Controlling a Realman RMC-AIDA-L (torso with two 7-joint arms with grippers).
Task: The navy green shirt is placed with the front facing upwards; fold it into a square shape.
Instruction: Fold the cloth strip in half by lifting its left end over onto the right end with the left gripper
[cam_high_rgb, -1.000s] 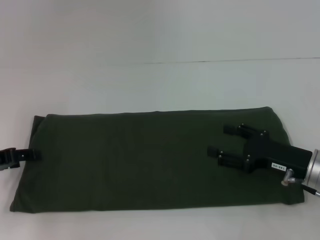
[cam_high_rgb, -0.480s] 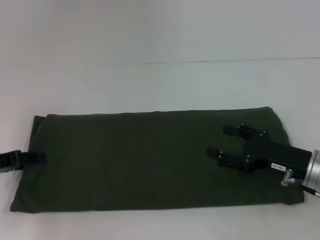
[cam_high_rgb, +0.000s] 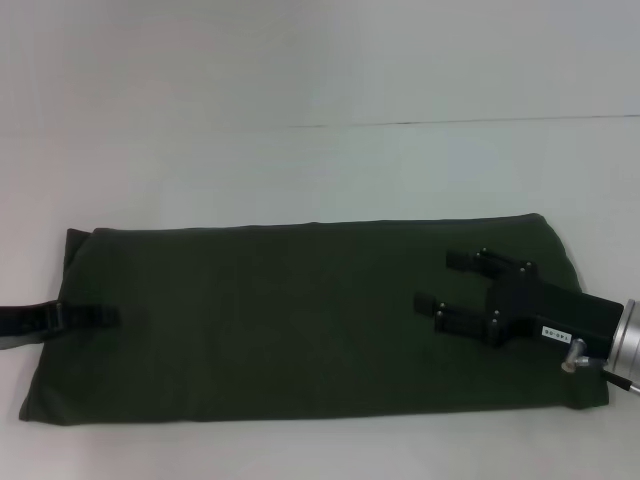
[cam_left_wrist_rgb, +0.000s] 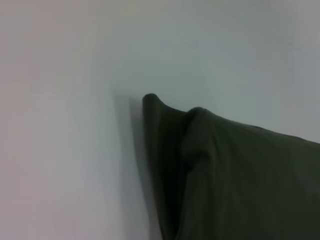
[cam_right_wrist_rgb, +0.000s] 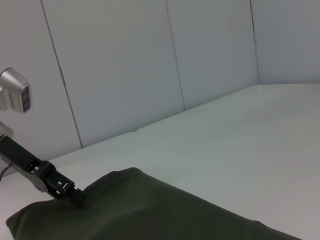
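One navy green shirt (cam_high_rgb: 300, 320) lies beneath two pincers: left (cam_high_rgb: 100, 317), right (cam_high_rgb: 440, 282).

Head view overlooks whole navy green shirt (cam_high_rgb: 310, 320); wrist views low, near its ends.

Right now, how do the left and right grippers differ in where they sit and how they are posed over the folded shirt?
The left gripper reaches just over the navy green shirt at its left short edge, only its dark tip showing; the right gripper lies well inside the shirt's right end, whole body visible. The right gripper's fingers are spread open; the left's state is unclear. Both point inward toward the shirt's middle.
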